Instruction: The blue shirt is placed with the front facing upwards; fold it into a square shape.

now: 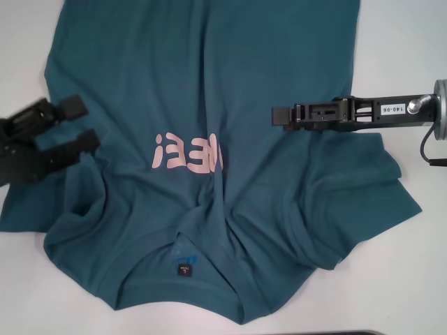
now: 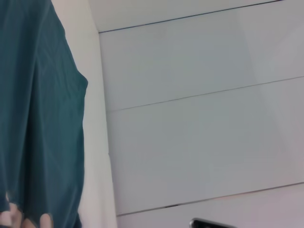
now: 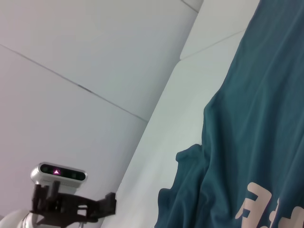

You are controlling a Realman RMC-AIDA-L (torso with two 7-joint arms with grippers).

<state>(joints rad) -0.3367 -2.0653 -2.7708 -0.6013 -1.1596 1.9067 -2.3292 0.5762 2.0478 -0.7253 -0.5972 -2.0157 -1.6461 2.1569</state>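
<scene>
Collar edge nearest: the dark teal-blue cotton T-shirt with pale pink lettering [image 1: 209, 105] lies front-up and rumpled across the white bench [image 1: 412, 42], its small dark neck label [image 1: 185, 267] showing. The left end effector [image 1: 79, 123] hovers over the sleeve side, fingers spread, holding nothing. The right end effector [image 1: 278, 115] reaches over the chest; its fingers sit edge-on, so I cannot tell their gap.

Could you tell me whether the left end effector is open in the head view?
Yes, the left end effector shows two fingers spread apart over the blue shirt.
</scene>
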